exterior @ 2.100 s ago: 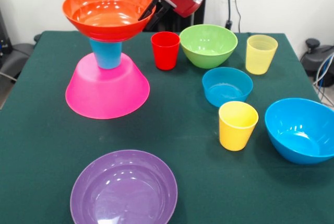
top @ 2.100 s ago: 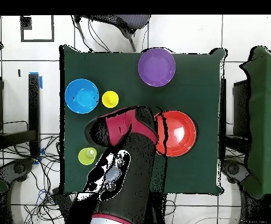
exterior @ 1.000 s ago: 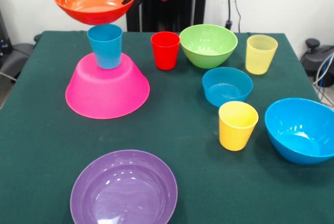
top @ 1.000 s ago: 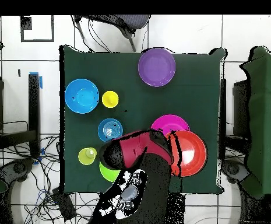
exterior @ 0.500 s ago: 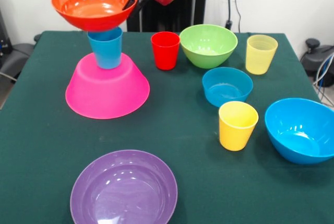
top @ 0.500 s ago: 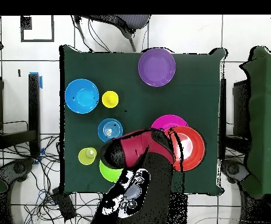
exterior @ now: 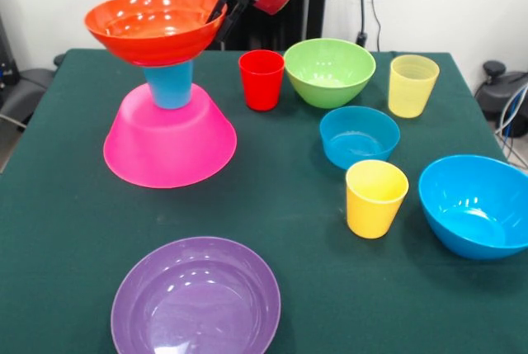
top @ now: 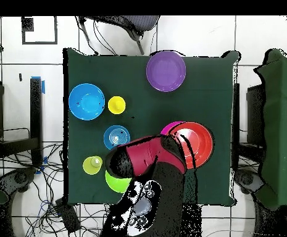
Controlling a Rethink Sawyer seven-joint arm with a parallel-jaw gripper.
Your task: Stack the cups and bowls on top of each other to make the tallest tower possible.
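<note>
Fingers: dark fingertips (exterior: 224,9) pinched on the right rim of the orange bowl (exterior: 153,25), one inside the lip and one outside as far as can be told; contact spot partly hidden by the rim itself.
Gripper: gripper (exterior: 221,11) hangs off a glossy red wrist housing, cut off by the top edge in the front view; from overhead just a red-and-black bulk covering the near side of the stack.
Orange bowl: shiny smooth plastic, wide and round, mouth up, seems to sit on the blue cup (exterior: 171,86), tilted a little.
Blue cup: plain tumbler, only the lower part visible under the bowl, standing on the flat base of the pink bowl (exterior: 169,143).
Pink bowl: big, glossy, upside down on the green cloth table (exterior: 74,205), flaring like a cone.
Loose cups: red cup (exterior: 261,79) just beside the green bowl (exterior: 329,70); pale see-through yellow cup (exterior: 412,84) further along; solid yellow cup (exterior: 375,197) in front of the small blue bowl (exterior: 359,135).
Other bowls: medium blue bowl (exterior: 476,203) clipped by the frame edge; purple bowl (exterior: 196,296) clipped at the bottom.
Writing: none readable anywhere.
</note>
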